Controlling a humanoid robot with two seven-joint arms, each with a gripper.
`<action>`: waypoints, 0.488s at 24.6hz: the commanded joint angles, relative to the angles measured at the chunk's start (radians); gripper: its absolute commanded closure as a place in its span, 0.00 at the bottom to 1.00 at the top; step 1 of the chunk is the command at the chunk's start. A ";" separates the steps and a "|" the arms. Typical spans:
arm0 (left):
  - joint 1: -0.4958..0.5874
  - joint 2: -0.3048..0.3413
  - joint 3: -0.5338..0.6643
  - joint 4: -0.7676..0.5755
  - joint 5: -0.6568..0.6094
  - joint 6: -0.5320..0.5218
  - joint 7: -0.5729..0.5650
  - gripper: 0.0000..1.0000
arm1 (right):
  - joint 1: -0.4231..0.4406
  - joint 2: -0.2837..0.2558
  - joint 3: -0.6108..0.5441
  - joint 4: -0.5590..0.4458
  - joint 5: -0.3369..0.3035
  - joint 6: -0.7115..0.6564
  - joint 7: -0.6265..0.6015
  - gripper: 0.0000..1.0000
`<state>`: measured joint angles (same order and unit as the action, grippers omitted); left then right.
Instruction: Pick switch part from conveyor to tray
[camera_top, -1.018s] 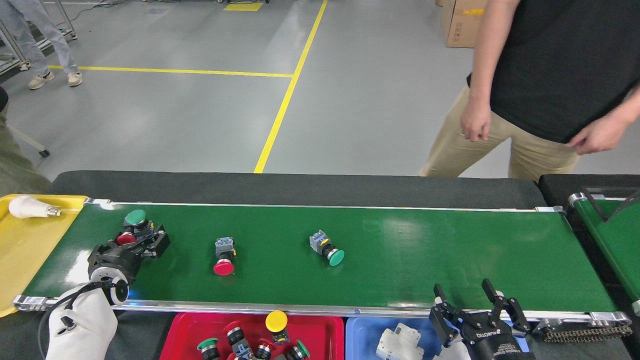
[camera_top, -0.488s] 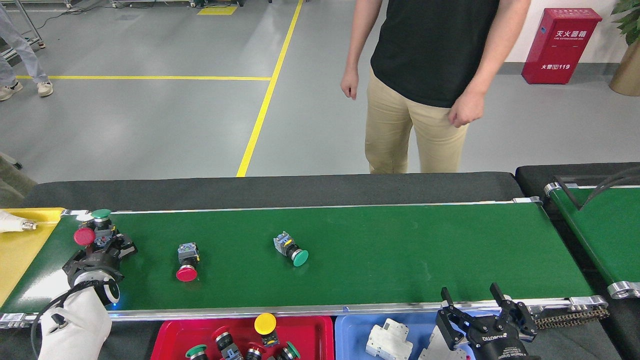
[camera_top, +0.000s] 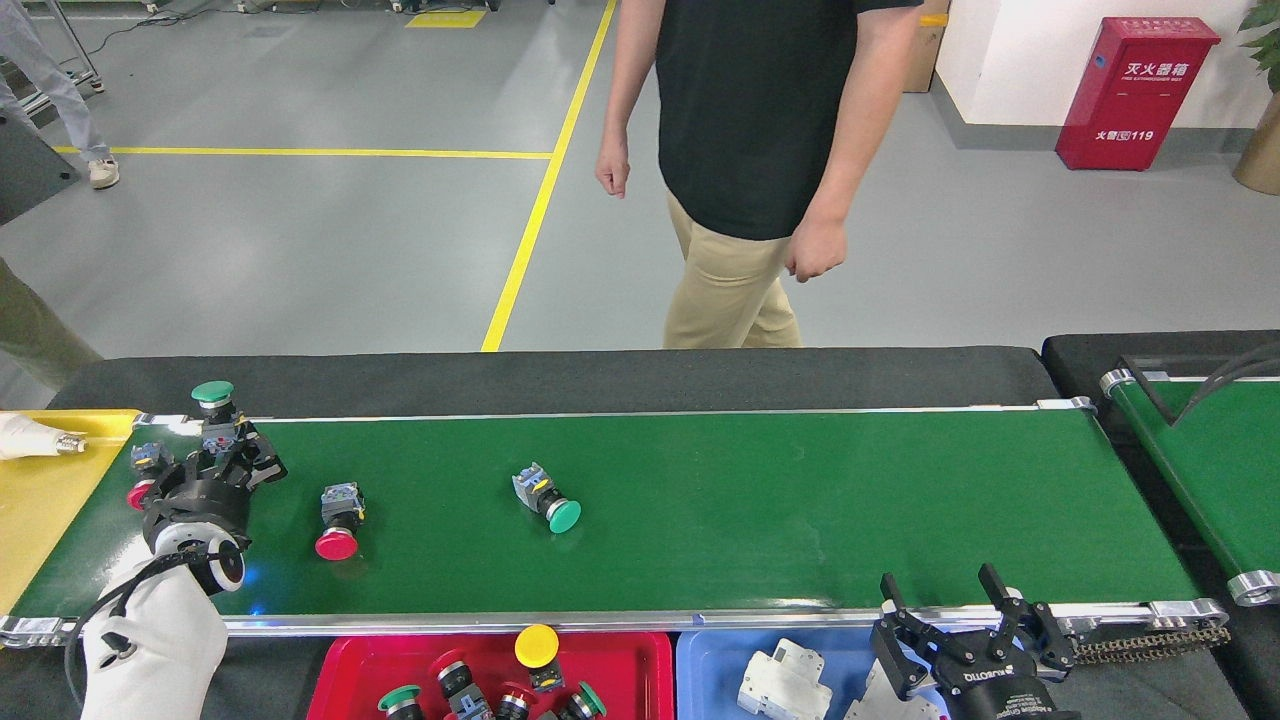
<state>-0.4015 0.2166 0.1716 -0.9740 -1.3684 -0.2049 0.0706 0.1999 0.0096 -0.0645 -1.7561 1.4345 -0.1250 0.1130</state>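
Roughly midway: red tray (camera_top: 352, 652) already holds several switches. Left end effector (camera_top: 232, 452) sits over the conveyor (camera_top: 800, 500), clamped on a green-capped switch (camera_top: 214, 404). Right end effector (camera_top: 960, 620) is idle, fingers apart. Loose switches remain: two red ones (camera_top: 338, 520), green one (camera_top: 545, 498).

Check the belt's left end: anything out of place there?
A light bulb lies on its side on the yellow tray beyond the belt, the one item there that is not a switch. On the belt, a red switch lies beside the left gripper, which holds a green switch.
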 joint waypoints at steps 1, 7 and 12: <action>0.121 -0.017 -0.001 -0.230 0.006 -0.157 -0.011 0.93 | -0.002 -0.011 -0.003 -0.014 -0.002 -0.002 -0.015 0.00; 0.624 -0.099 -0.077 -0.752 0.005 -0.570 -0.020 0.09 | 0.013 -0.011 -0.003 -0.014 -0.002 0.001 -0.012 0.00; 0.675 -0.077 -0.135 -0.756 0.002 -0.580 -0.020 0.00 | 0.018 -0.011 -0.003 -0.014 -0.002 0.002 -0.012 0.00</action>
<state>0.2732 0.1262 0.0366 -1.7161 -1.3658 -0.7666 0.0466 0.2195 0.0056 -0.0645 -1.7561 1.4344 -0.1253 0.1107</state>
